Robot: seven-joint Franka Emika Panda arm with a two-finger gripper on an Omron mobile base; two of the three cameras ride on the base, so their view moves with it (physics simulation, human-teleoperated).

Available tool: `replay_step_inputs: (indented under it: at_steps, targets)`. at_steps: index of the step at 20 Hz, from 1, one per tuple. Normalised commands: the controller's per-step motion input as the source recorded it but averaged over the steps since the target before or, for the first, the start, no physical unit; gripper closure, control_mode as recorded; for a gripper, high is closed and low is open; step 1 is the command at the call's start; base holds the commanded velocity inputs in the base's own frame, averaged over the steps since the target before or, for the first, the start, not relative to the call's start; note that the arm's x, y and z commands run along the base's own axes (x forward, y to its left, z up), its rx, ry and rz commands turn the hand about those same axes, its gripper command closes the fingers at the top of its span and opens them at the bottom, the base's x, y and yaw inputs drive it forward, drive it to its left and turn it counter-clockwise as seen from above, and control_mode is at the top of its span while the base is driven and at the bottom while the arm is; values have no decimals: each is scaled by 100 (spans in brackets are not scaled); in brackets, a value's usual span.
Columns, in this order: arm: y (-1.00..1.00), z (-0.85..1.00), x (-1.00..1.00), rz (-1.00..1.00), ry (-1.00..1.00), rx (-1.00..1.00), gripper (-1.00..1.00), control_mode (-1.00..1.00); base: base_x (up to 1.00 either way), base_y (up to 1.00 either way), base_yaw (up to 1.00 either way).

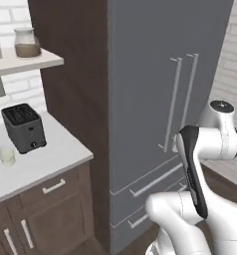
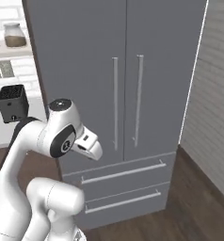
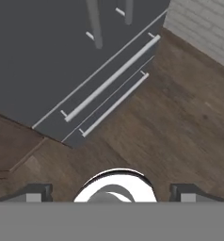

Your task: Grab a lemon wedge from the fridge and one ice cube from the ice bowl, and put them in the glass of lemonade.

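Spread wide with nothing between its two finger tips, the gripper [image 3: 112, 194] points down at the wooden floor [image 3: 180, 127] in front of the fridge [image 3: 38, 56], most likely a tucked carrying pose while the base lines up, since no reach toward a handle has begun. In the left base view the fridge [image 1: 155, 74] stands shut, its two long vertical handles [image 1: 182, 99] side by side at the door seam, so the lemon wedge, presumably behind those doors, cannot be seen from here. To the left of the fridge, on the pale counter [image 1: 56, 154], sits the black toaster [image 1: 24, 127], and just in front of it the glass of lemonade [image 1: 6, 155], left standing as the place where both items must end up. A jar [image 1: 27, 42] rests on the shelf above. In the right base view the fridge [image 2: 85, 56] stands at an angle to the robot, its two drawers [image 2: 123, 186] below the doors, and the folded arm sits low before it. In the hand view the drawer bars [image 3: 109, 84] run slantwise because the base is turned at an angle to the fridge.
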Motion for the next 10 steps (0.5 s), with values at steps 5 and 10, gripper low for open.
replay_step_inputs:
  at_steps: [5, 10]
  targets:
    - [0, 0, 0, 0, 0, 0, -100, 100, 38, -67, 62]
    - [0, 0, 0, 0, 0, 0, -100, 100, -15, -63, 62]
